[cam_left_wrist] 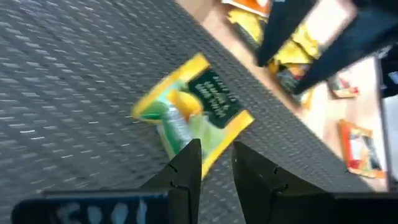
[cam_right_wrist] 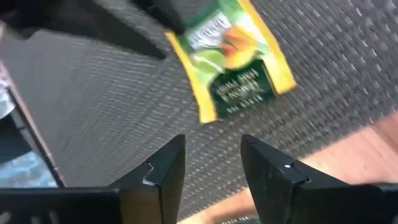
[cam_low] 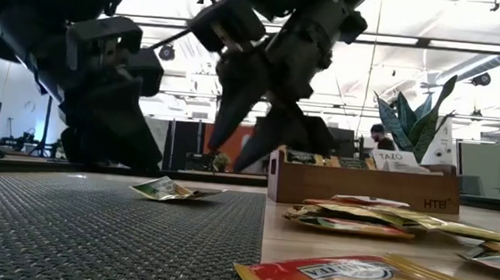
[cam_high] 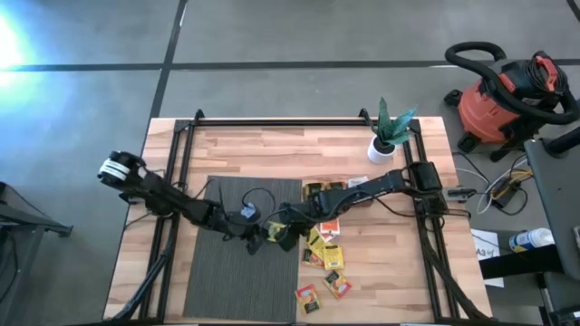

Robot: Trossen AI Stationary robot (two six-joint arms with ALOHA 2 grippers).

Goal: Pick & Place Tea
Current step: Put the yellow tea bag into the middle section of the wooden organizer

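Observation:
One yellow-and-green tea sachet lies flat on the dark ribbed mat, also seen in the right wrist view as the sachet and in the low view as the sachet. My left gripper hangs open just over the sachet's near edge, coming from the table's left. My right gripper comes from the right, slants down toward the same sachet and stands open a little short of it. Neither has anything between its fingers. More tea sachets lie on the bare wood beside the mat.
A brown wooden tray with sachets in it stands behind the loose pile, right of the mat. A potted plant stands at the far right. Two sachets lie near the front edge. The two grippers are close together over the mat's right part.

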